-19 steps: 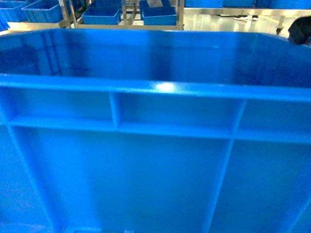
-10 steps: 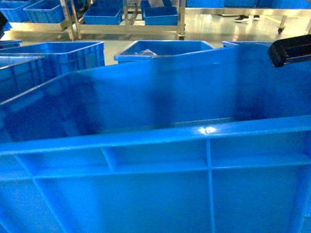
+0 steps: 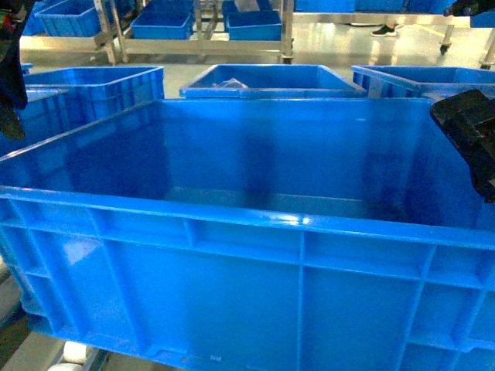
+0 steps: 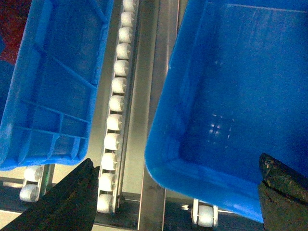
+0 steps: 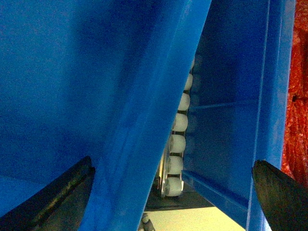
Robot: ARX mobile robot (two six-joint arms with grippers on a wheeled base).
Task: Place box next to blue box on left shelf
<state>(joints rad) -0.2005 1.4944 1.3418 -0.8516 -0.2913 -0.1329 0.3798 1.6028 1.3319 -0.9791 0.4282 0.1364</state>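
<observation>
Now the large bright blue open-topped plastic crate [image 3: 247,255] fills most of the head view, its ribbed outer wall towards the camera and its smooth inside visible from above. It lies on the roller-track shelf of grey metal rails with small white rollers [image 4: 117,96]; in the left wrist view one corner of the crate sits over a roller at the shelf's near edge. Just beside it on the left, with a roller track between them, lies a second blue plastic crate [image 4: 53,82], apart from the first one. On the right side another blue crate wall [image 5: 236,120] stands near, with rollers seen in the narrow gap. The left gripper [image 4: 175,195] is spread wide, one finger outside the crate's corner over the rails and one above its inside, so the crate's wall stands between the fingers. The right gripper [image 5: 173,202] is also wide, its fingers on either side of the crate's wall. Behind, shallow blue trays [image 3: 162,23] rest on steel racks.
</observation>
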